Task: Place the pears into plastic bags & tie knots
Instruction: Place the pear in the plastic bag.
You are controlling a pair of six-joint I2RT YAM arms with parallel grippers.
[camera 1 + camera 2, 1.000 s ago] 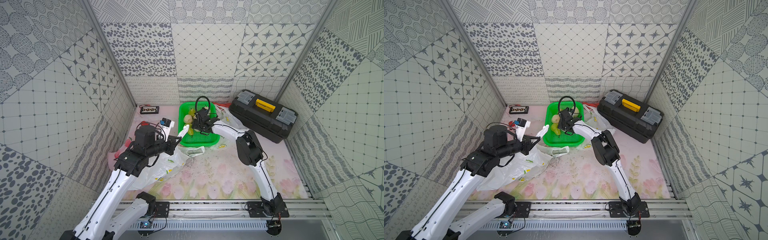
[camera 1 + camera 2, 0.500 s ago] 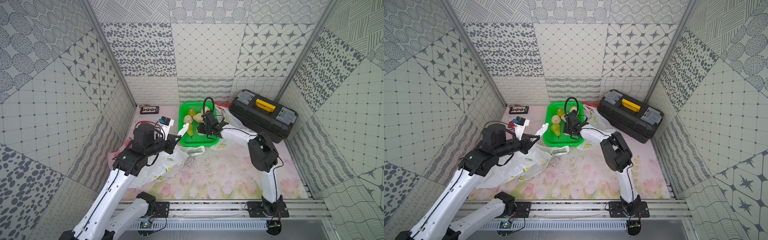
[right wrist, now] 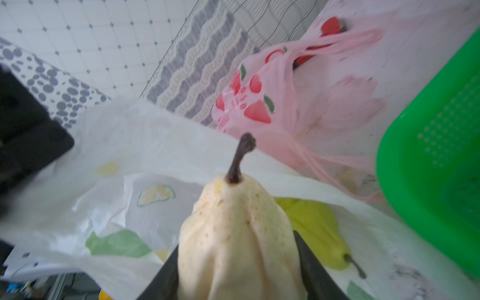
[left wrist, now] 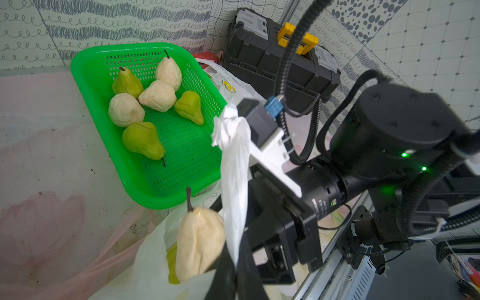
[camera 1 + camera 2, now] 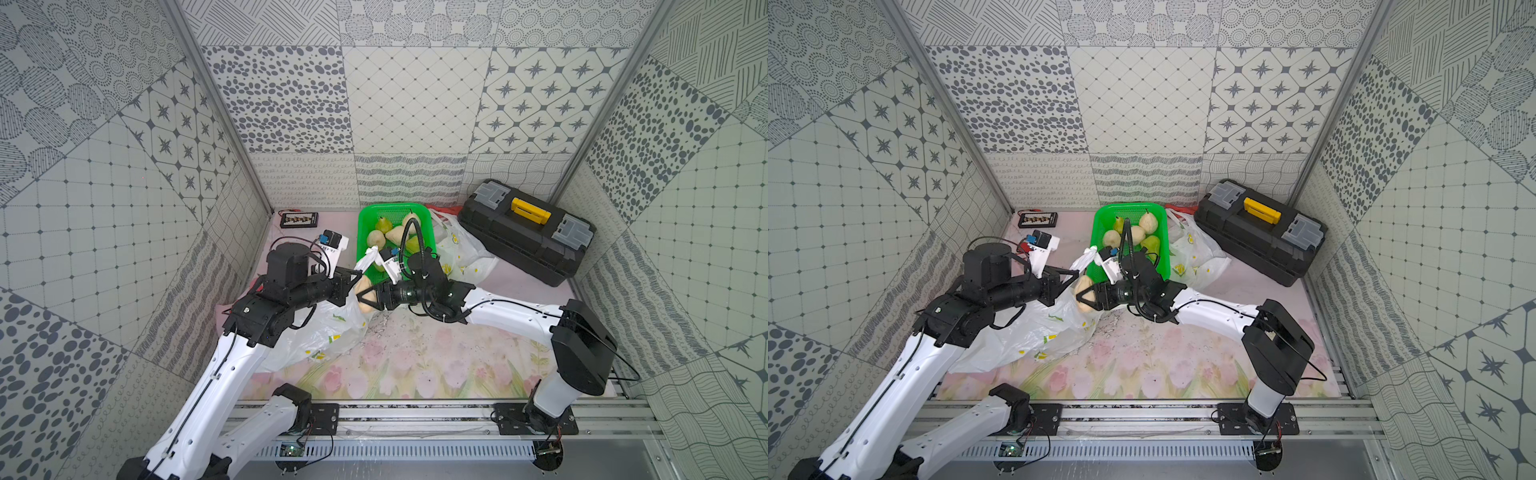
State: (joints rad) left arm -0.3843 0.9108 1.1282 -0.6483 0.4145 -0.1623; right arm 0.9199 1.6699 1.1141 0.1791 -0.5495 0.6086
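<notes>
In both top views, left of the centre of the frame, the left hand point(image 5: 351, 279) is pressed together on the twisted handle point(image 4: 233, 166) of a lemon-print bag point(image 5: 328, 332). It pulls this handle up and toward the back. I judge the reason is to keep the mouth of the bag lifted and wide, because the thin plastic would fall flat on the tabletop point(image 5: 415, 365) without it. The rest of the bag lies slack toward the lower left.

Just right of it, near the centre, the right hand point(image 5: 368, 297) pinches a cream pear point(image 3: 239, 239) by its wide lower part, one finger on each side. The stem points up and out of the opening. The pear is at the mouth of the bag, not yet released. This grip leaves the wide end free to go in first. A green pear point(image 3: 311, 228) lies inside the bag. A pink bag point(image 3: 249, 109) lies flat beyond the lemon bag, unused.

Above the centre stands the green basket point(image 5: 361, 226) with six pears point(image 4: 142, 140) in it, close to the bag, so each carry is short. To its right lies a second bag point(image 5: 461, 253), crumpled, and at the upper right the black toolbox point(image 5: 528, 232), apart from the work.

I judge the task is in its early filling part; no knot is tied.
</notes>
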